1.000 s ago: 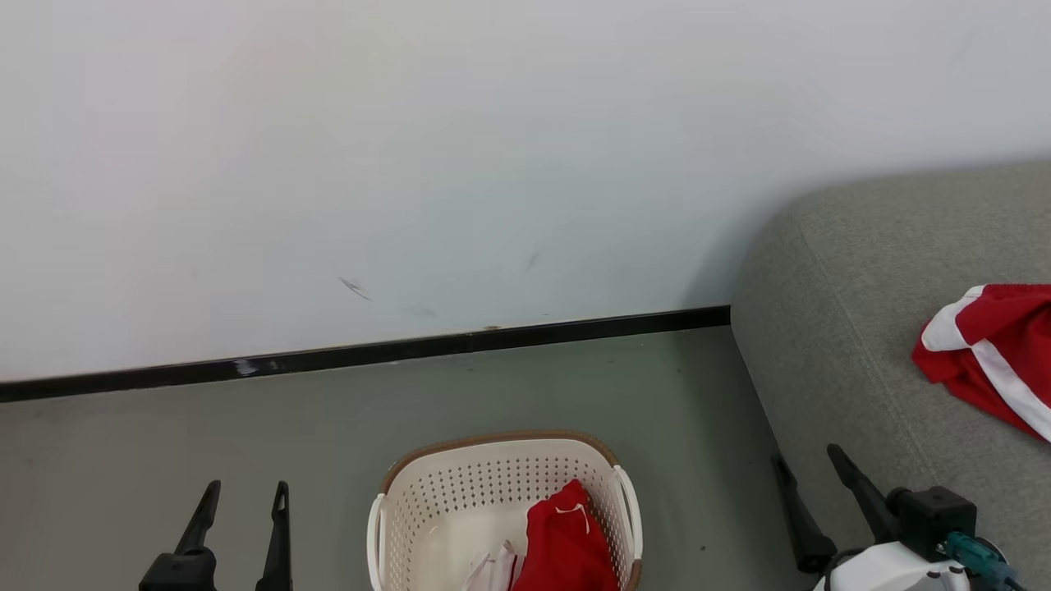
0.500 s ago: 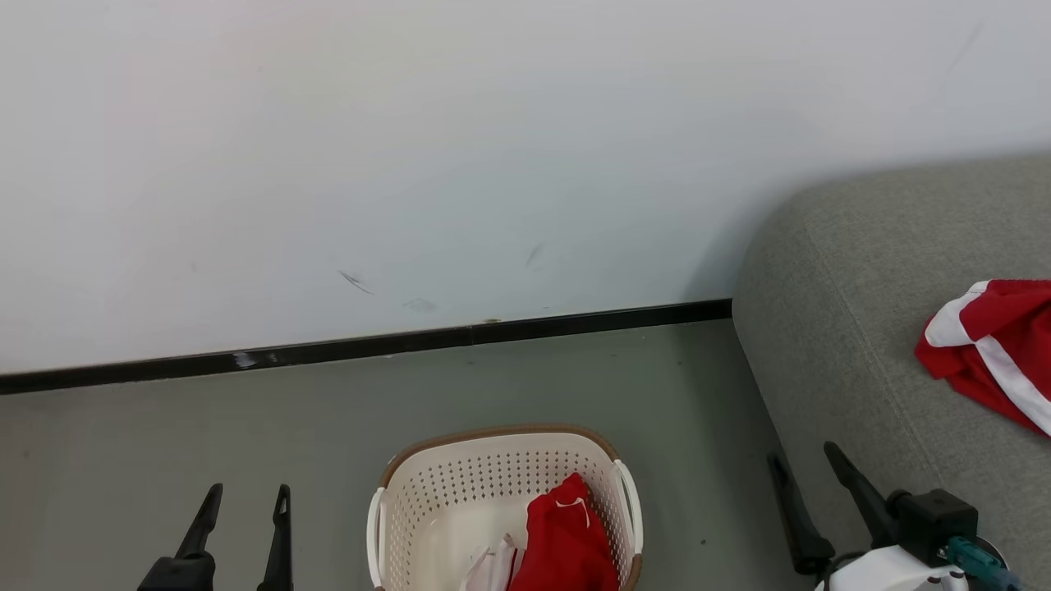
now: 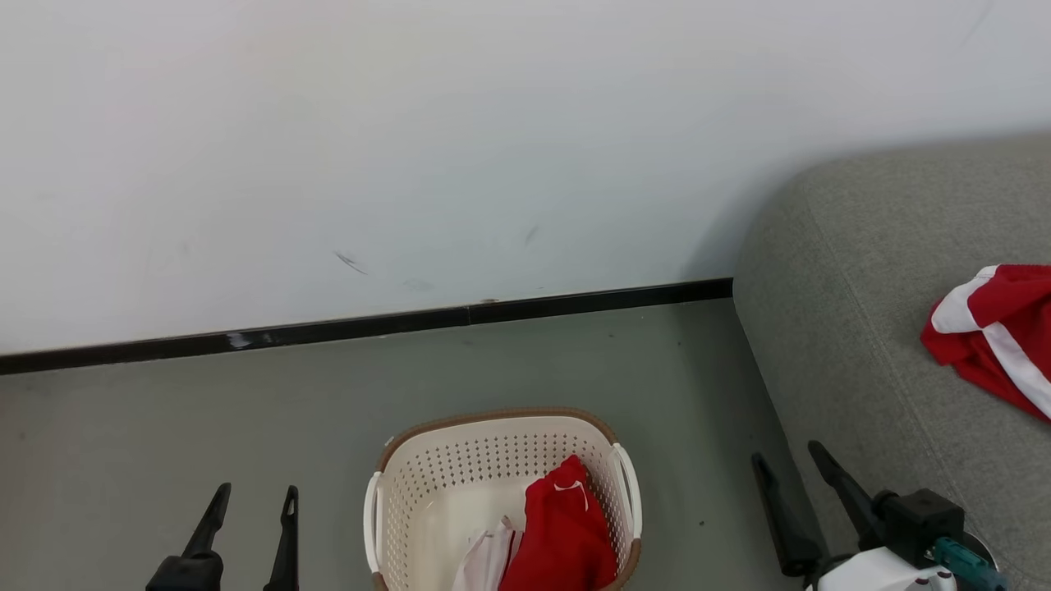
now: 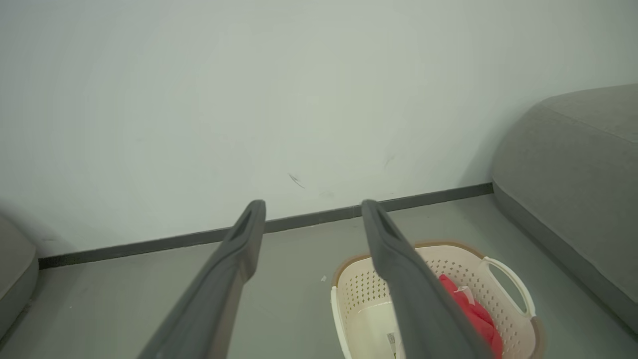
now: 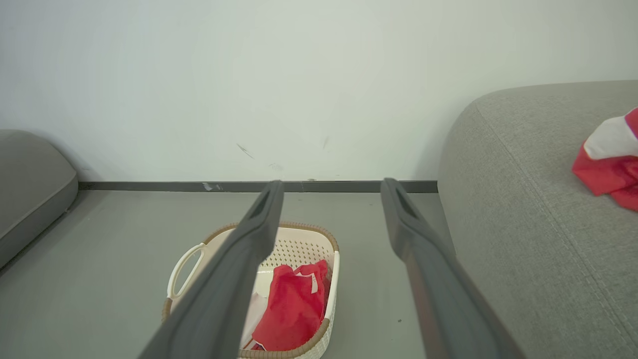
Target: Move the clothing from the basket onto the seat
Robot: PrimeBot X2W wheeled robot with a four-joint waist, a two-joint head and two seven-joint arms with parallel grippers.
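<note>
The cream basket stands on the floor at the bottom middle of the head view, with one red garment bunched against its right wall. A second red and white garment lies on the grey seat at the right. My left gripper is open at the lower left, left of the basket and empty. My right gripper is open at the lower right, beside the seat's front edge, holding nothing. The wrist views show the basket below each gripper's open fingers.
A white wall with a dark baseboard runs behind the basket. Grey floor spreads around the basket. Another grey cushion sits at the far left in the right wrist view.
The head camera has tilted down slightly, so the wall, basket and seat sit higher in view. The right gripper has drifted a little left. Both grippers stay open.
</note>
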